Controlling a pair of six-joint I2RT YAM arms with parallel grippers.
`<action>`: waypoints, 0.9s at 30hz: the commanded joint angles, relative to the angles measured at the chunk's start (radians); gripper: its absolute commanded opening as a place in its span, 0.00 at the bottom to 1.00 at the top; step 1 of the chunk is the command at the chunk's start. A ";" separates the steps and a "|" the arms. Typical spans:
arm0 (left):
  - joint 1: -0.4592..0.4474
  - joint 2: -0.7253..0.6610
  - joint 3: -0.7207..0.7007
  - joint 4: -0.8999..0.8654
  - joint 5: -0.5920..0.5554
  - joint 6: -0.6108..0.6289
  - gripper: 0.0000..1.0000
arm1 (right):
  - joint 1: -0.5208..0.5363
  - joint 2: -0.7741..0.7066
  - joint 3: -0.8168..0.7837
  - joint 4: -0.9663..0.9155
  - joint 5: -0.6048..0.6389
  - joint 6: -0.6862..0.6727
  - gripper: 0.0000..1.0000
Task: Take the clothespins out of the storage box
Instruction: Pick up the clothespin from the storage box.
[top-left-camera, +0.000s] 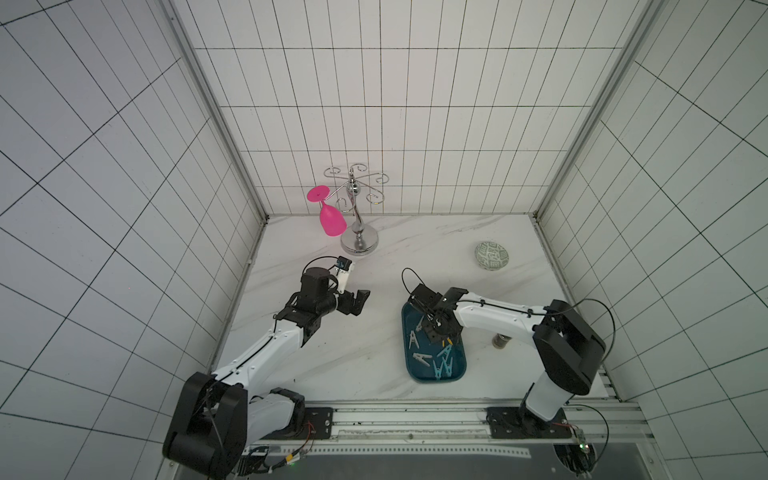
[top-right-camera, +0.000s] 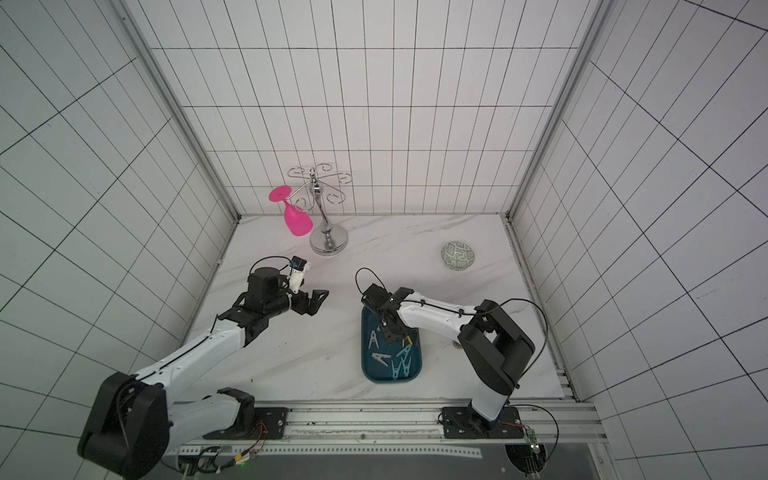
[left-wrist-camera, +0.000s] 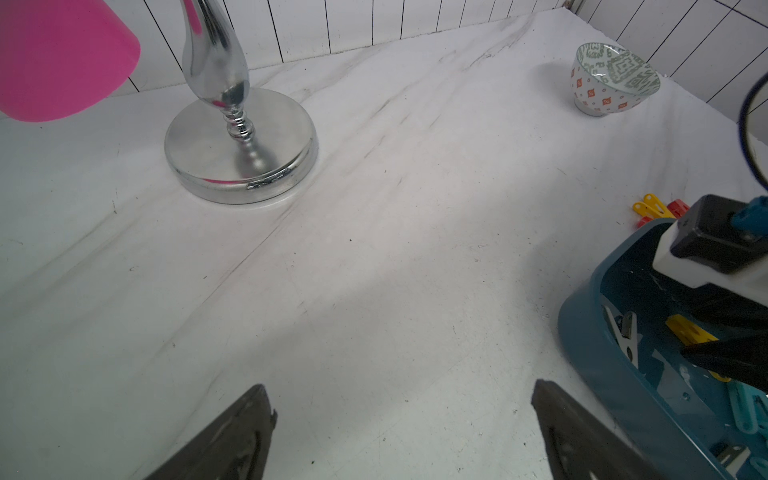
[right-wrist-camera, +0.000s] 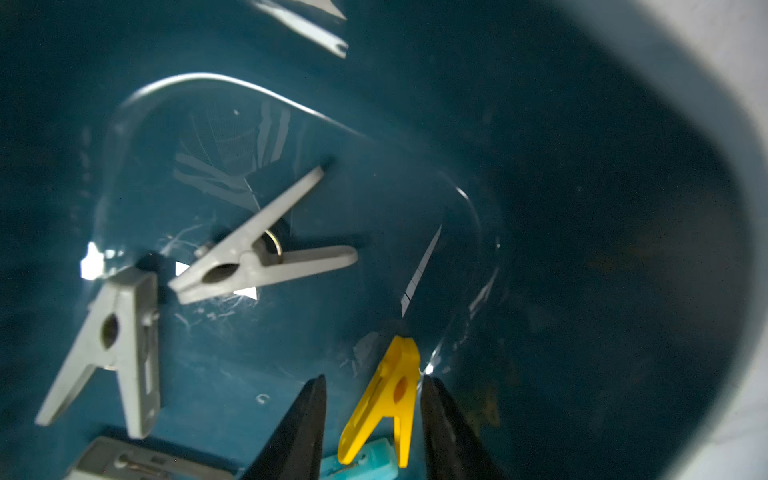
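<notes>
Over to the right gripper (right-wrist-camera: 374, 377): dips low inside the storage box (top-left-camera: 405, 353), jaws apart, straddles a yellow clothespin (right-wrist-camera: 388, 395) flat on the teal floor. Leaves a sliver of gap on one side of that peg, comes almost against it on the other; no clear clamp in the right wrist view. Picks up two grey clothespins (right-wrist-camera: 257, 257) on the same floor there, and a light blue clothespin (right-wrist-camera: 365, 461) under the yellow legs. In both top views, only a speck of that yellow beside the wrist, plus more grey and light blue pegs (top-right-camera: 399, 368) toward the near end of the box. Now the left gripper (left-wrist-camera: 403, 436): hangs wide open above the marble table (left-wrist-camera: 374, 249), beside the box, holding nothing. Catches, in the left wrist view alone, a second yellow peg (left-wrist-camera: 652, 210) and a red peg (left-wrist-camera: 677, 205) on the table just past the box, out of sight in both top views.
</notes>
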 joint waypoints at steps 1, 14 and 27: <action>-0.004 0.006 0.010 0.016 0.000 -0.001 0.98 | 0.010 0.018 0.029 -0.037 0.045 0.013 0.43; -0.003 0.002 0.005 0.020 -0.002 -0.003 0.98 | 0.010 0.054 0.030 -0.041 0.030 -0.007 0.41; -0.004 -0.006 -0.001 0.025 -0.005 -0.005 0.98 | 0.010 0.044 0.028 -0.024 0.005 -0.032 0.24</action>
